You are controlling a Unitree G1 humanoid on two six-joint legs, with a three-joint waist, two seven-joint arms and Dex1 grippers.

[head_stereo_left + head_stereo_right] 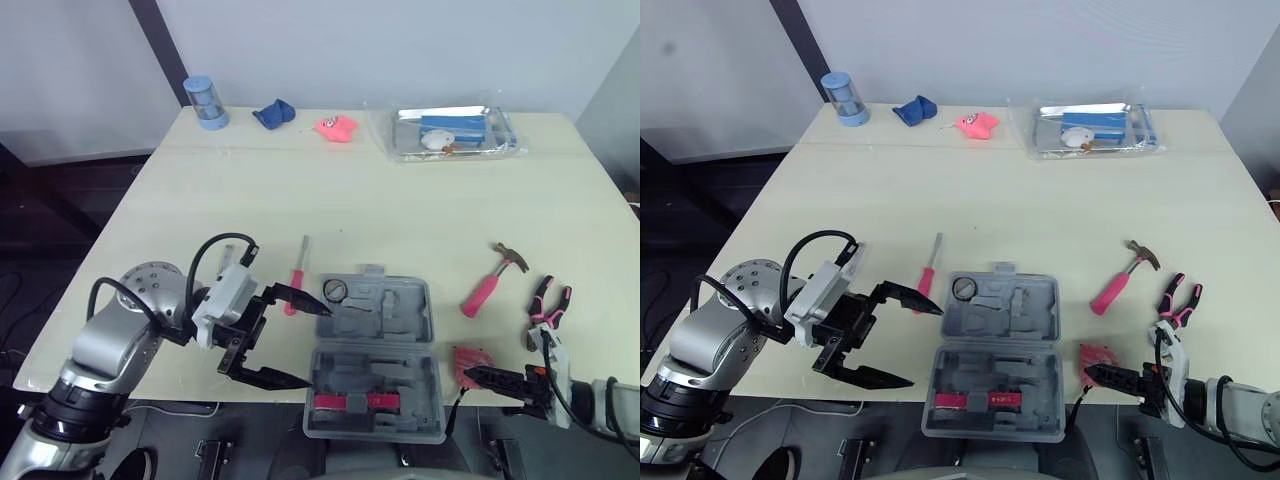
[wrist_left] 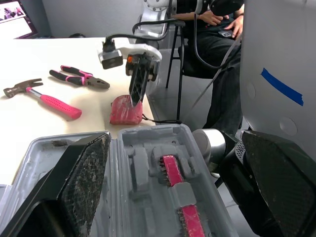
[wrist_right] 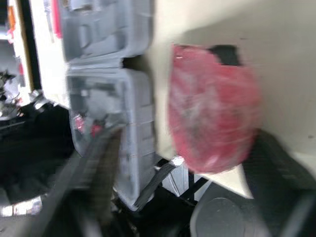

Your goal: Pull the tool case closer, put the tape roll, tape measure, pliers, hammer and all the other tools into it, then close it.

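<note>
Black-clad person [image 2: 221, 54] behind right tool [image 2: 133, 101]

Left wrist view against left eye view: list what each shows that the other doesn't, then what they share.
Left wrist view, not the left eye view: a seated person past the table's edge, and a strip of blue tape on a grey panel. Left eye view, not the wrist view: the blue cup, blue cloth, pink toy and clear bag along the table's far edge, and the screwdriver beside the case. Both: the open tool case, hammer, pliers, red item at the right gripper, and the open left gripper.
</note>
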